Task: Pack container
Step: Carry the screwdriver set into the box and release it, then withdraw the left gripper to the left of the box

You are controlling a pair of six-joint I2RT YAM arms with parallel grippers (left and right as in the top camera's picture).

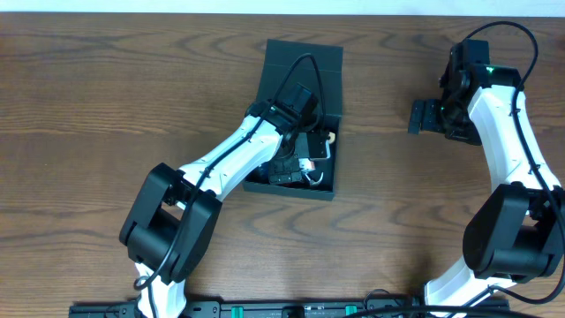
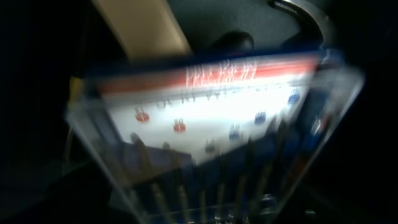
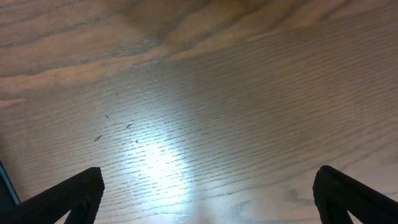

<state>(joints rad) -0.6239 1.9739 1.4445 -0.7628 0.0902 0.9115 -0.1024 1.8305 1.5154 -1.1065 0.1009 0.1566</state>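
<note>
The container [image 1: 291, 188] sits at the middle of the desk [image 1: 106, 106], its flap lid open on the far side. Its rigid card walls look light and stiff, and it would likely slide if nudged. A wall edge seems the best hold. The left end effector [image 1: 298, 157] reaches inside it, close over a clear screwdriver case [image 2: 211, 124]; whether it pinches the case cannot be told. The right end effector [image 3: 208, 199] hovers spread, well to the container's right.

Container [image 1: 330, 88]: dark matte square box; sits near centre of table [image 1: 106, 106], slightly skewed; hinged flap lid open, folded back on far side; interior largely hidden.
</note>
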